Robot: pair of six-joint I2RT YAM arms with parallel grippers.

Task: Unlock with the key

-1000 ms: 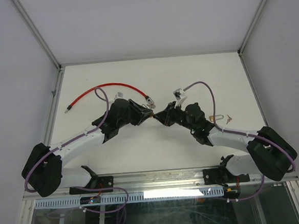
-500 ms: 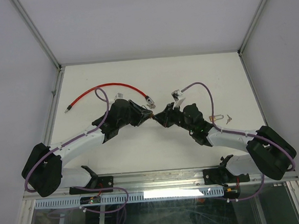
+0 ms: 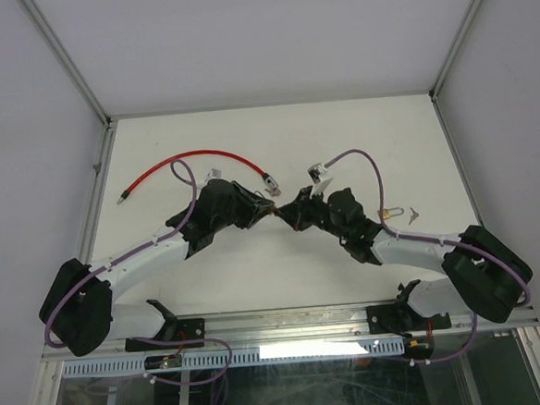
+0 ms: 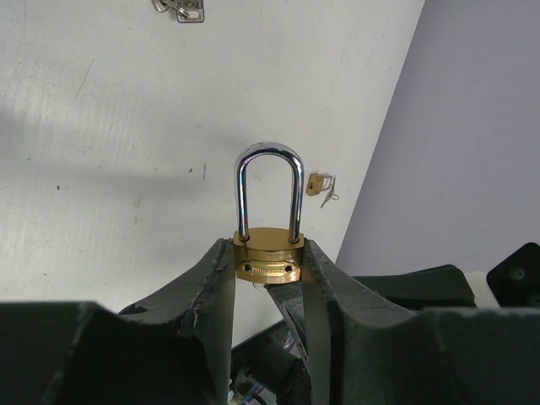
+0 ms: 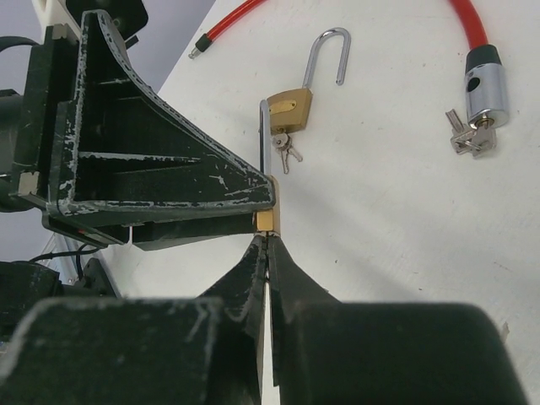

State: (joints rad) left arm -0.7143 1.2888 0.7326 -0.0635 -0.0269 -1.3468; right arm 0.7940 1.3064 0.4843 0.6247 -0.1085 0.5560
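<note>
My left gripper [image 4: 267, 249] is shut on a brass padlock [image 4: 268, 268] and holds it by the body sides above the table. Its steel shackle [image 4: 270, 190] points away and is closed. My right gripper [image 5: 267, 238] is pinched shut with its tips against the padlock's bottom face [image 5: 265, 221]. The key is almost hidden between those fingers; only a small silvery bit [image 4: 256, 285] shows under the padlock. In the top view the two grippers meet tip to tip at the table's middle [image 3: 278, 211].
A second brass padlock [image 5: 291, 110], shackle open and keys attached, lies just beyond. A red cable lock [image 3: 188, 159] with a steel head and keys [image 5: 485, 89] curves across the back left. A small padlock with keys [image 3: 393, 214] lies at the right.
My right arm has crept slightly left, pressing its tips closer to the padlock. The left arm and padlock have stayed nearly still.
</note>
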